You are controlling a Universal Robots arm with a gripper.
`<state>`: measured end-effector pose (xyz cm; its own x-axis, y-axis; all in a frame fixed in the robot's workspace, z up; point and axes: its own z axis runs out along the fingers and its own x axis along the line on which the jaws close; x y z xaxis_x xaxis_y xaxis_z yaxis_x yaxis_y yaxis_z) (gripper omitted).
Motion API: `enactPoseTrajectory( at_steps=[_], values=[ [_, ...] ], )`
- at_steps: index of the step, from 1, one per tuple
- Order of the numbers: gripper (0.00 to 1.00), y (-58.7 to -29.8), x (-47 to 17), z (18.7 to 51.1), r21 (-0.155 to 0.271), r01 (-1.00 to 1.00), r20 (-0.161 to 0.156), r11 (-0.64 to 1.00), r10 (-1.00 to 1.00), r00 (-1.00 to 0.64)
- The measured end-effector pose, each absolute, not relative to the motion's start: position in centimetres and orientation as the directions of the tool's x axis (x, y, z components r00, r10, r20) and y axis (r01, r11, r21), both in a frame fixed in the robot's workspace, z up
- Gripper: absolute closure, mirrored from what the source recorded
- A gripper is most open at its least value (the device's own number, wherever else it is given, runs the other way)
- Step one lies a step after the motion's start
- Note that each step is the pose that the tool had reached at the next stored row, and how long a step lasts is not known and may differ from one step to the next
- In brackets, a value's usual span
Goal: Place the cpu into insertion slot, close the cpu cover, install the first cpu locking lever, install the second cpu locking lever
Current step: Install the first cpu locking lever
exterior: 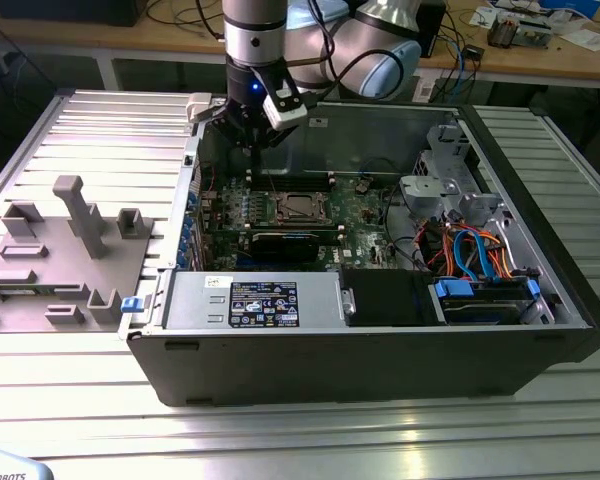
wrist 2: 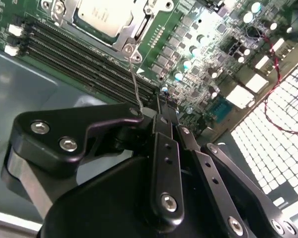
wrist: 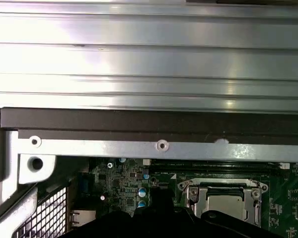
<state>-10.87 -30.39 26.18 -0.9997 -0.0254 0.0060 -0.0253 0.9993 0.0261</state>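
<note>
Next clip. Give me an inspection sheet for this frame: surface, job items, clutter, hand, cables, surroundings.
Surface: ribbed metal table carrying an open computer case.
Job's things: cpu seated on the green board, cpu cover down around it; a thin wire lever stands raised beside it.
Clutter: grey fixture block at the exterior view's left.
Grippers: hand over the board, at the lever's upper end.
Cables: orange and blue bundle inside the case.
Surroundings: workbench behind.
</note>
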Motion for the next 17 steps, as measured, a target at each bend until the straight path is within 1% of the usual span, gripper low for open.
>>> enactPoseTrajectory(
  at_steps=[17],
  values=[
    [0.89, -30.4, -8.8, 26.2, 0.026, -0.025, 0.009, 0.999, -0.025, -1.000]
  ],
)
